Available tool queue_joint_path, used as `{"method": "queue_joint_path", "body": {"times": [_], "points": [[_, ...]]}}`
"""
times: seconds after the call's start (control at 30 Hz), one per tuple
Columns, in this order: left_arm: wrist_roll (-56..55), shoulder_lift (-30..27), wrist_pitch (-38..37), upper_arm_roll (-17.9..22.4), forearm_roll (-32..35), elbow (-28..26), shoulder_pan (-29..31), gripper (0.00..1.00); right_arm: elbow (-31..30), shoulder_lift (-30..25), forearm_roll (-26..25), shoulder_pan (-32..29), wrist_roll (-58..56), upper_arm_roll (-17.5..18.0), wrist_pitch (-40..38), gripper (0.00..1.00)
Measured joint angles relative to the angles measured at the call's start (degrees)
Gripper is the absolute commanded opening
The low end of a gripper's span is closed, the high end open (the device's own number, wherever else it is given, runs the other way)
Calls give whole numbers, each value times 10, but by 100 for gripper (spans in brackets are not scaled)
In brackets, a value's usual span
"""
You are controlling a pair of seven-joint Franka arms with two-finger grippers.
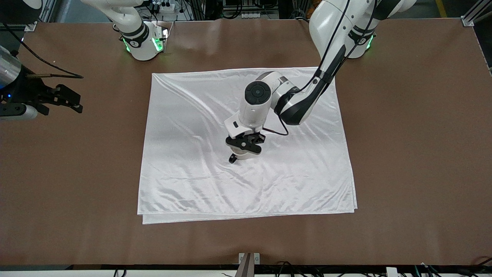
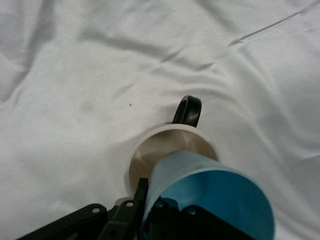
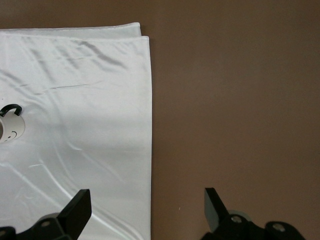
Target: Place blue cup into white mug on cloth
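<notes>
Brown bench carries the shiny white cloth, which lies wrinkled and folded double across its middle, and near the middle of the cloth stands the white mug with its black handle. The job looks most of the way done: the left claw is pinching the blue cup by its wall and holds it tilted right over the mug's mouth, the cup's lower end at or just inside the rim, so what remains, as I judge it, is to sink the cup in and let go. The right claw, spread wide and holding nothing, waits over bare bench off the cloth's edge toward the right arm's end. From the front, the left claw covers nearly all of the mug and the whole cup; in the left wrist view the cup hides part of the mug's opening, so how deep its base sits cannot be told
</notes>
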Motion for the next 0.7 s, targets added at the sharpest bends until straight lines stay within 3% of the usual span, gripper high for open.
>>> {"method": "queue_joint_path", "body": {"times": [0.1, 0.13, 0.2, 0.7], "points": [[0, 1, 0, 2, 0, 0, -1, 0, 1, 0, 0, 0, 0, 0, -4, 100], [0, 1, 0, 2, 0, 0, -1, 25, 2, 0, 0, 0, 0, 0, -5, 100], [0, 2, 0, 3, 0, 0, -1, 100, 3, 0, 0, 0, 0, 0, -6, 100], [-10, -2, 9, 17, 0, 15, -10, 100, 18, 0, -1, -2, 0, -25, -31, 100]]}}
